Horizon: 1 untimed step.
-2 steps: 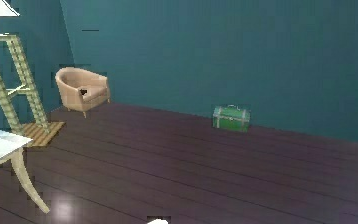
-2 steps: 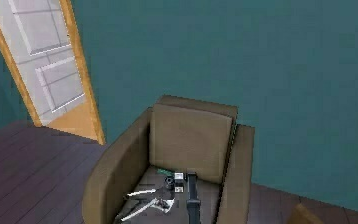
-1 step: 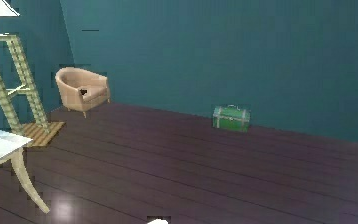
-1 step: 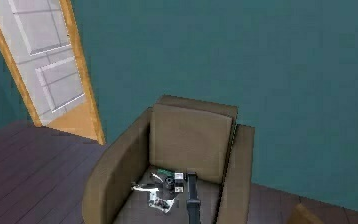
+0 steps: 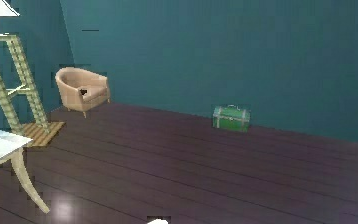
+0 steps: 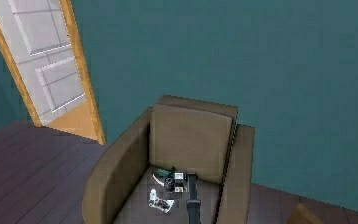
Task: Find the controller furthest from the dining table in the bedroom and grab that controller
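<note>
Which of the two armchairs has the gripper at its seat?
The brown armchair, square-backed, by the door; the gripper shows against its seat. The peach armchair is round-backed and stands by the shelf.

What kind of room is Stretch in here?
Likely a furnished room in a house, a lounge or bedroom sitting corner: a brown armchair against a teal wall, a tan tub chair near a ladder shelf, and a white panelled door.

The pale blobs (image 6: 160, 201) by the hand (image 6: 175, 180) on the armchair (image 6: 192, 135) seat are too small to name.
</note>
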Motion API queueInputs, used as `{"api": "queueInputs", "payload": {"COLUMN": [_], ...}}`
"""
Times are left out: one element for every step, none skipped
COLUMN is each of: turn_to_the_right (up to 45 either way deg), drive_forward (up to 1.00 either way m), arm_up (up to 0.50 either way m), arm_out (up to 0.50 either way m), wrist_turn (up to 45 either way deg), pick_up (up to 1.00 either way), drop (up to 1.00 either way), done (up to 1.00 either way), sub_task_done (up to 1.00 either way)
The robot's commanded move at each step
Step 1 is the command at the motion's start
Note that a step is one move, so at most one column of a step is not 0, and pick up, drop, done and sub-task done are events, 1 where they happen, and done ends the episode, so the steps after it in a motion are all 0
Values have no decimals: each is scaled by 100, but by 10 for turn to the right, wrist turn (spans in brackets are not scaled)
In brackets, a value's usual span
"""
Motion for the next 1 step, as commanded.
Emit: {"api": "queueInputs", "payload": {"turn_to_the_right": [0], "drive_forward": [0], "arm_up": [-30], "arm_out": [0], "wrist_turn": [0], "pick_up": [0], "drop": [0], "done": [0], "sub_task_done": [0]}}
